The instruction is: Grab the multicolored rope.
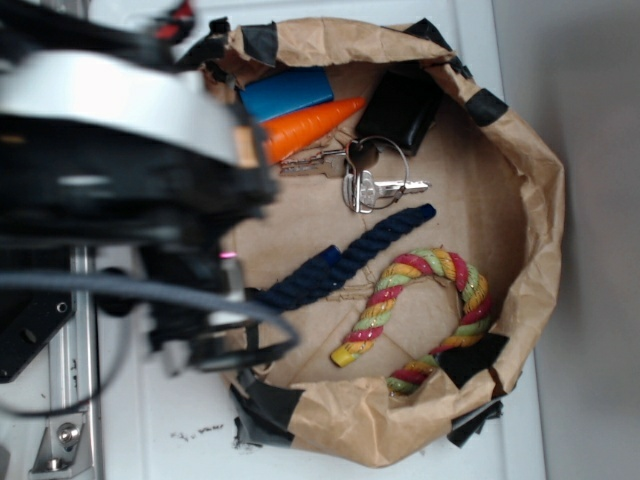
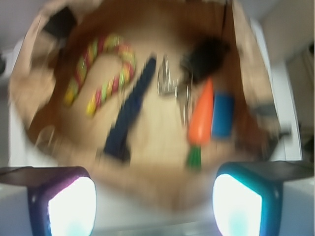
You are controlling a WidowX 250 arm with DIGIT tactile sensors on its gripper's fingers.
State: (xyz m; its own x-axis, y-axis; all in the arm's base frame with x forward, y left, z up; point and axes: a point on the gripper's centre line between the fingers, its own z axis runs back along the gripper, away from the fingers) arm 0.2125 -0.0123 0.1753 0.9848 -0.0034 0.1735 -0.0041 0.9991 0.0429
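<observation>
- Jaws of the gripper [image 2: 154, 206] stand spread apart with nothing between them, its two glowing fingertips [image 2: 71, 206] at the bottom corners of the blurred wrist view, above the near rim of the brown paper bag [image 1: 520, 150].
- Inside the bag, the multicolored rope [image 1: 440, 270] lies bent in an arch near the far wall, untouched.
- Just beside it lies the dark navy rope [image 1: 345, 260], between the arch and the gripper's side.
- Further along sit a bunch of keys [image 1: 365, 180], an orange carrot [image 1: 310, 125], a blue cylinder [image 1: 285, 92] and a black object [image 1: 400, 108], all well apart from the multicolored rope.
- Nothing lies on top of the multicolored rope.
</observation>
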